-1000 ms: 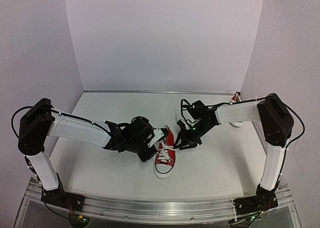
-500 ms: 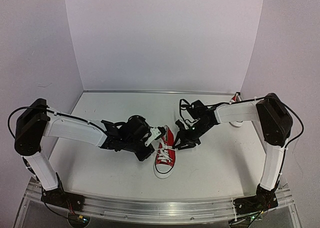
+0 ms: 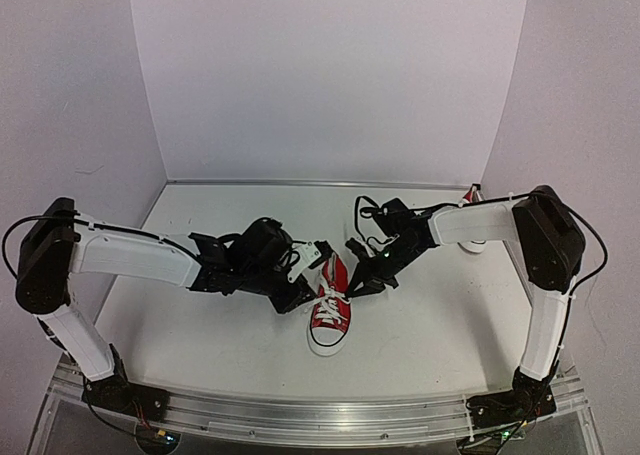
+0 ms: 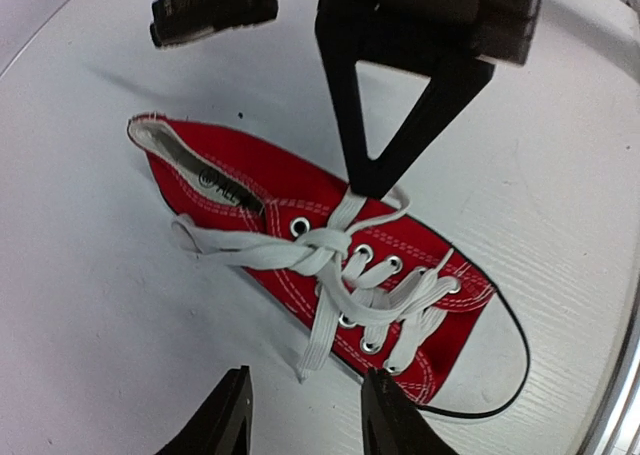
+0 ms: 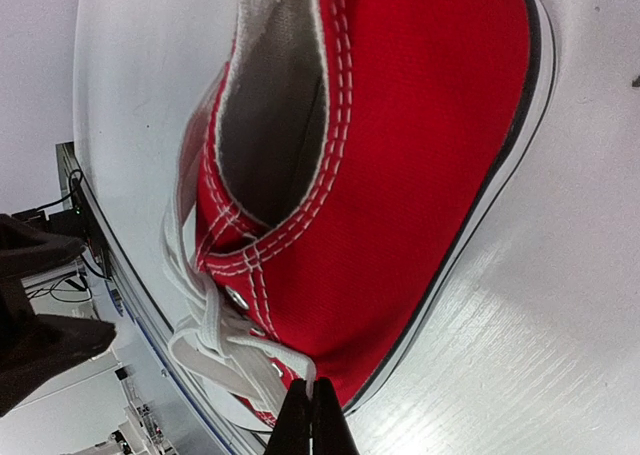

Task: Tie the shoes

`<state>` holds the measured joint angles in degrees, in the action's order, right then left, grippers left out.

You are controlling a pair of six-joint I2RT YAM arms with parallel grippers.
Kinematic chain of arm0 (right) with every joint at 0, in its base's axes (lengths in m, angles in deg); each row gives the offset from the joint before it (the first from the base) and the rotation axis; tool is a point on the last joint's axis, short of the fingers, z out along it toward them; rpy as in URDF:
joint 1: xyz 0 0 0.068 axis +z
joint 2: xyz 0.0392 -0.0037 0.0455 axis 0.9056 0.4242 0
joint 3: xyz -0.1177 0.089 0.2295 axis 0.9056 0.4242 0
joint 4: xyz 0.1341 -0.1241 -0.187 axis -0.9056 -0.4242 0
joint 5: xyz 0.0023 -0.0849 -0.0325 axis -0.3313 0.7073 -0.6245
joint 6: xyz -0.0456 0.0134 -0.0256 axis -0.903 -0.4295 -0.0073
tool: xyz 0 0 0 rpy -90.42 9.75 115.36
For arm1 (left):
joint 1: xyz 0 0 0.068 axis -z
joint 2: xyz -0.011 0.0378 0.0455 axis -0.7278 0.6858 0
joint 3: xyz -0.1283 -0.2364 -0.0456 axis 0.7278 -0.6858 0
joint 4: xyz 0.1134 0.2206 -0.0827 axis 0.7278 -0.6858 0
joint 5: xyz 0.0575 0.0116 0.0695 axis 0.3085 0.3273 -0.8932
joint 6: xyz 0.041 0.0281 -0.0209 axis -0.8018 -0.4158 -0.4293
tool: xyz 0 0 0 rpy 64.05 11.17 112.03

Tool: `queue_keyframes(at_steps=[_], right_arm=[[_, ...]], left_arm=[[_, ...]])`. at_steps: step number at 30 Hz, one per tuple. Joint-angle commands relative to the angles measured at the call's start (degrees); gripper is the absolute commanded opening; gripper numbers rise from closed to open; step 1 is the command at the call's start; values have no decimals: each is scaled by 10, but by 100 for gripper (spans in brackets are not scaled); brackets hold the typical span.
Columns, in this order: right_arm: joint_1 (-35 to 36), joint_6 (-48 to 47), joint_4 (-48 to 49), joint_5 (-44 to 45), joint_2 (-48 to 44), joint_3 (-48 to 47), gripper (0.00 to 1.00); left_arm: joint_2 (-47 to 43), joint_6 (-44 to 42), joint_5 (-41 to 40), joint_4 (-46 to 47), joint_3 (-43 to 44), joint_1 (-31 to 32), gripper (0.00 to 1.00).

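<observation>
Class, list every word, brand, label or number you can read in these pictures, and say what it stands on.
"ALL": dark print on the inner lining of the red shoe, seen in the left wrist view; the letters after it are too blurred to read.
Nothing else is readable in any view.

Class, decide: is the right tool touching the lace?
Touching. The right wrist view shows the right tool shut, a strand of the lace running into its tips beside the shoe.
</observation>
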<state>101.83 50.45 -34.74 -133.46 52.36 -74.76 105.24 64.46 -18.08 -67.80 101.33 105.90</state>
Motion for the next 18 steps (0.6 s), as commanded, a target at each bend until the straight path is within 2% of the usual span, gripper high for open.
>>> queue_keyframes(at_steps=[1, 13, 18], right_arm=[[3, -8, -1, -10, -7, -12, 0], [3, -3, 1, -6, -13, -3, 0], [3, -2, 2, -7, -13, -1, 0]], left_arm=[[-26, -39, 41, 36, 13, 9, 41], [56, -4, 33, 28, 67, 16, 40], [82, 1, 17, 21, 83, 16, 35]])
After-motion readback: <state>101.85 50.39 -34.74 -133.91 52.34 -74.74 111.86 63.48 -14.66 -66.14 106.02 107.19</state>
